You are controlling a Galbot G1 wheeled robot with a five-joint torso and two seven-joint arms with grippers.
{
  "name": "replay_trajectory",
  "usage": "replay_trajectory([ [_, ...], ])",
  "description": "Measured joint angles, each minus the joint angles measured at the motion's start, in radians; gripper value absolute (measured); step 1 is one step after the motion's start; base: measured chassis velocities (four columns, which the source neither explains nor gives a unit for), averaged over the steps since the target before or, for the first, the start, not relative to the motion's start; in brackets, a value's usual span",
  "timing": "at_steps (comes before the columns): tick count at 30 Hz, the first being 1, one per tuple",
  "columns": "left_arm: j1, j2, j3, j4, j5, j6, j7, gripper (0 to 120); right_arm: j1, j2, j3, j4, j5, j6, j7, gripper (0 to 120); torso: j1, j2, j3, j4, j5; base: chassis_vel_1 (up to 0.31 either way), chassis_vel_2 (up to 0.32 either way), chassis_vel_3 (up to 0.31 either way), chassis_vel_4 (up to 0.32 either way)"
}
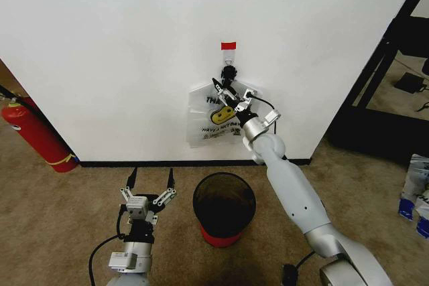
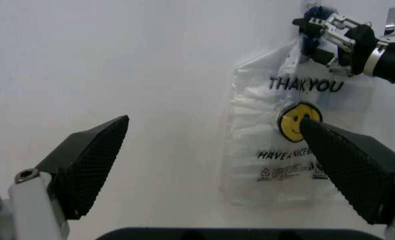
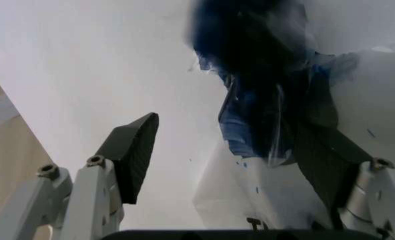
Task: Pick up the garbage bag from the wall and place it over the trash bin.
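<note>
While one garbage bag (image 1: 216, 120) hangs, right gripper (image 1: 230, 96) (fingers apart) — touching.

Head cam high up, looking down and forward at wall (image 1: 134, 45), bin (image 1: 224, 204) near, both arms in frame. Left wrist cam low on left, facing wall from some way back, sees whole bag (image 2: 287, 135). Right wrist cam jammed right up against bag top (image 3: 264, 115), angled upward. All three share bag on wall.
</note>
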Motion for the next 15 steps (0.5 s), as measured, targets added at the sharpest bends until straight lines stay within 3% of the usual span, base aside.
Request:
replay_trajectory([
  [5, 0.000, -0.001, 0.000, 0.000, 0.000, -0.001, 0.000, 100, 0.000, -0.002, 0.002, 0.001, 0.000, 0.000, 0.003, 54, 0.000, 0.000, 0.000, 0.0000, 0.0000, 0.000, 0.000, 0.000, 0.000],
  [15, 0.003, -0.002, 0.003, 0.000, 0.003, -0.002, 0.002, 100, -0.017, -0.002, 0.020, 0.016, 0.002, 0.001, 0.016, 52, 0.000, 0.000, 0.000, 0.0000, 0.0000, 0.000, 0.000, 0.000, 0.000],
])
